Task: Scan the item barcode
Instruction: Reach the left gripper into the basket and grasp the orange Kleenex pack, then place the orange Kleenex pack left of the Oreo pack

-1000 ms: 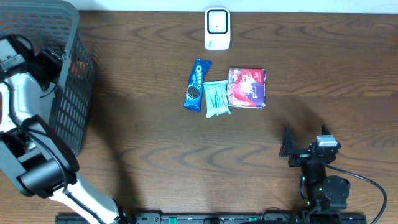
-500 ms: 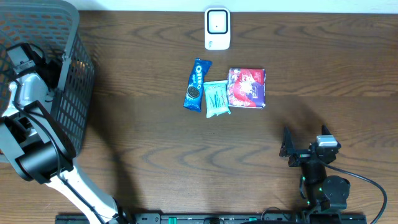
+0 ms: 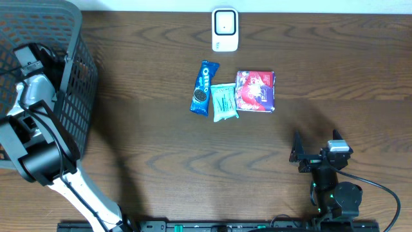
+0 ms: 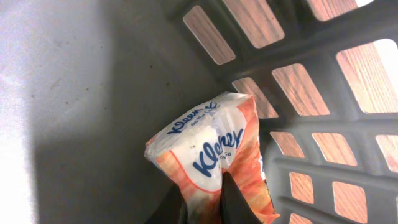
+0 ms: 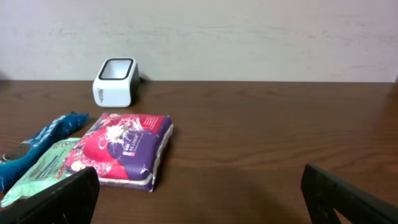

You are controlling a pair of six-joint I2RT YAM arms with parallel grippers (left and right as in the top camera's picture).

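Observation:
In the left wrist view my left gripper [image 4: 208,198] is shut on one end of an orange-and-white Kleenex tissue pack [image 4: 208,140], which lies on the grey floor of the dark mesh basket [image 4: 323,155]. No barcode shows on the pack. In the overhead view the left gripper [image 3: 32,57] reaches down into the basket [image 3: 74,90] at the far left. The white barcode scanner [image 3: 224,29] stands at the table's back middle. My right gripper [image 3: 297,153] rests open near the front right with nothing between its fingers, facing the scanner [image 5: 115,82].
Three packs lie side by side below the scanner: a blue Oreo pack [image 3: 204,87], a green pack [image 3: 224,102] and a red-and-purple pack [image 3: 255,91]. The right wrist view shows the red-and-purple pack [image 5: 124,149] just ahead of the right gripper [image 5: 205,205].
My left arm has swung further into the basket, and its gripper, open earlier, has shut on the tissue pack. The right arm has not moved.

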